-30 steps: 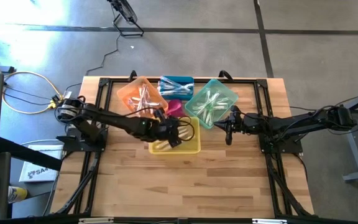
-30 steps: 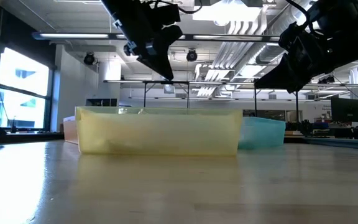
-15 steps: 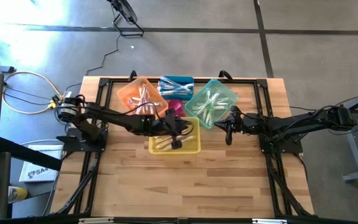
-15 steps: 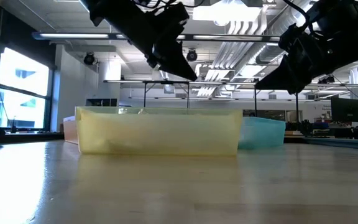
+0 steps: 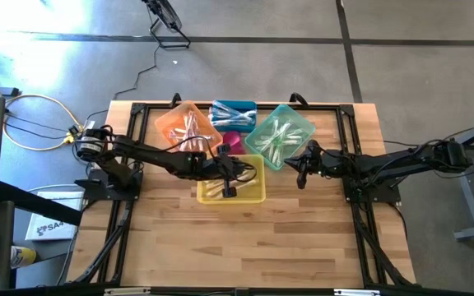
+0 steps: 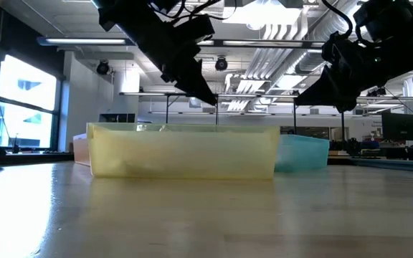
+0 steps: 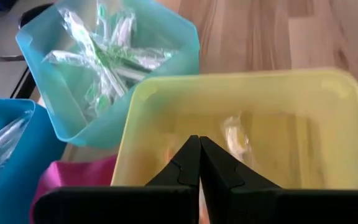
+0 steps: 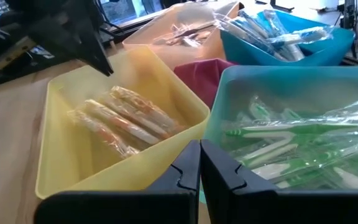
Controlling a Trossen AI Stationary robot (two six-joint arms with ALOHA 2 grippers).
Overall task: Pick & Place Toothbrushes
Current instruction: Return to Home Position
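Observation:
Wrapped toothbrushes lie in several translucent bins at the table's middle. Some with orange and yellow accents [image 8: 126, 121] rest flat on the bottom of the yellow bin [image 5: 258, 197]. Green ones [image 8: 291, 146] fill the teal bin [image 5: 299, 123]. My left gripper [image 5: 230, 191] hangs shut over the yellow bin, slanting down, with nothing showing between its fingers [image 7: 198, 146]. It stays above the bin's rim in the low view [image 6: 211, 100]. My right gripper [image 5: 300, 179] is shut and waits beside the teal bin's near right side, empty [image 8: 199, 152].
An orange bin [image 5: 186, 125] and a blue bin [image 5: 233, 113], both holding wrapped toothbrushes, stand behind the yellow bin, with a small pink bin [image 5: 231, 141] between them. A black frame [image 5: 130, 123] runs around the table. Bare wood [image 5: 245, 247] lies toward the near edge.
My left gripper has sunk a little over the yellow bin, tipped its fingers further down and rolled at the wrist. It stays shut. More of the bin's bottom and its toothbrushes now shows in the high view.

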